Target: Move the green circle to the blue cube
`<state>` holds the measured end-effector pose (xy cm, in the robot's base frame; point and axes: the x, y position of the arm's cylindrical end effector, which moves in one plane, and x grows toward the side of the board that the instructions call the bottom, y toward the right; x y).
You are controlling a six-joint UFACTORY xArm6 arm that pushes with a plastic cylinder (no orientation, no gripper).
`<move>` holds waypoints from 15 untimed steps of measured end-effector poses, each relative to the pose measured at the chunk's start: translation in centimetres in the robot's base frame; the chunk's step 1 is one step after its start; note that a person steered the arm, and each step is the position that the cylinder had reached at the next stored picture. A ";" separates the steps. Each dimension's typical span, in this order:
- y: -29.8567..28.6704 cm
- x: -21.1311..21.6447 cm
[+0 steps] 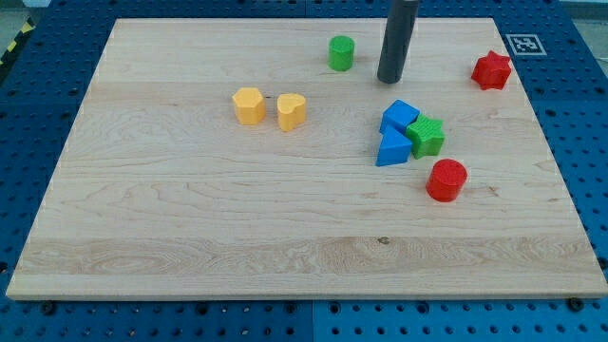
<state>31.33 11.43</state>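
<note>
Since our arm ends in a plain dark rod with no claw to open or close, our tip (391, 80) can only shove, and it stands to the view's right of the green circle (341, 53), between it and the blue cube (400, 117), so a push from here could send it the wrong way. Across the pale, grained wooden counter (190, 218) the smooth plastic cylinder may curl off, or jostle the green block (427, 136) and blue triangle (392, 149) touching the cube.
</note>
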 end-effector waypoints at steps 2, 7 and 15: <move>-4.0 -4.1; -11.9 -3.6; -6.2 2.5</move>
<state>33.78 5.22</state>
